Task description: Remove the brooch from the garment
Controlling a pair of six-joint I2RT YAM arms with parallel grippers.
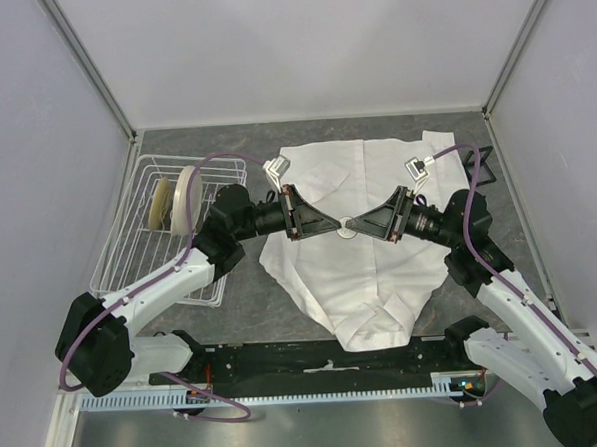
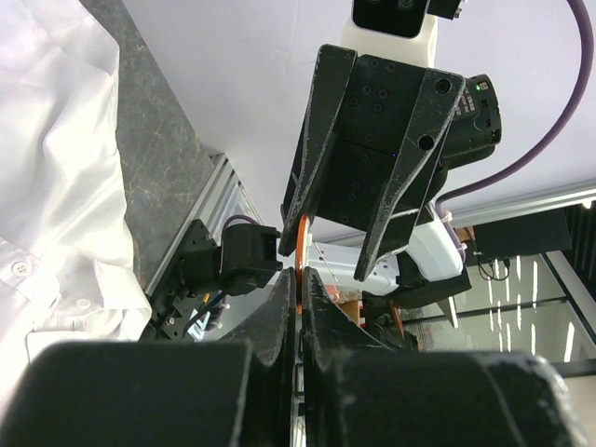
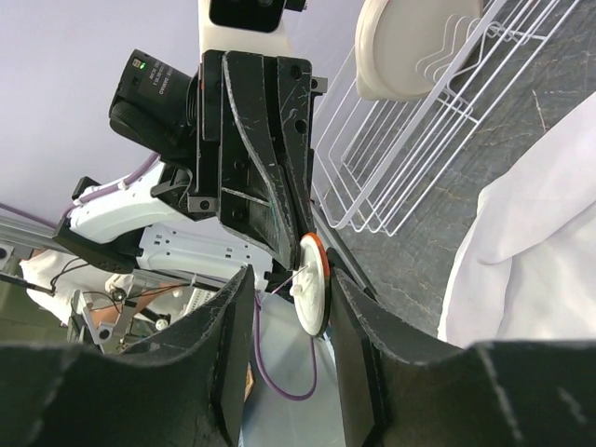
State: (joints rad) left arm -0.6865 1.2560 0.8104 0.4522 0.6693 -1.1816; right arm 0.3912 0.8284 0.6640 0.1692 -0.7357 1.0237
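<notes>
Two arms stood bent inward from the near edge and met tip to tip above the middle of the grey table (image 1: 243, 307). Pale panels (image 1: 299, 43) closed the table in on the left, far and right sides. The garment (image 1: 366, 270) lay spread flat across the centre, with a bare strip of table on its left and a narrower one on its right. A white wire rack (image 1: 130, 257) ran along the left wall with cream plates (image 1: 185, 199) on edge at its far end.

The left arm (image 1: 171, 280) rose past the rack's near right corner, its wrist turned rightward. The right arm (image 1: 513, 302) mirrored it from the right. Both grippers lay level, pointing at each other over the shirt.

The left gripper (image 1: 334, 227) had its fingers pressed together on the brooch (image 3: 315, 284), a small pale disc with an orange rim, held raised clear of the cloth. The right gripper (image 1: 367, 225) had its fingers (image 3: 233, 372) apart, one on either side of the disc. Whether they touched it could not be told.
</notes>
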